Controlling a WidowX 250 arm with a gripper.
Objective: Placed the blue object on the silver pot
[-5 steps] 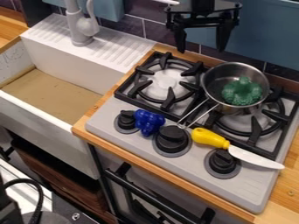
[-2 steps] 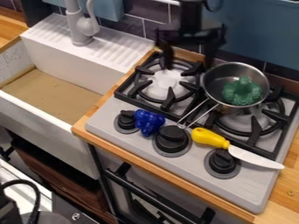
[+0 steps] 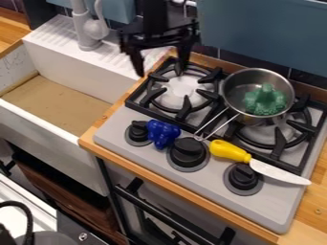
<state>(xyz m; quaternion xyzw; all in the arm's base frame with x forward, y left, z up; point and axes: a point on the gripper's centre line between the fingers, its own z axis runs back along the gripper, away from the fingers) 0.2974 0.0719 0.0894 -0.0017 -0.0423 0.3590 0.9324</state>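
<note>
Well, green toy (image 3: 265,100) inside the silver pot (image 3: 237,86), tool (image 3: 161,72) with fingers wide apart.

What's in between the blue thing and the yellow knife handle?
A black stove knob, with the end of the wire handle of the silver pot near it, in the camera view.

Blk arm (image 3: 155,14) w/ blk 2-finger tool (image 3: 160,71)
</note>
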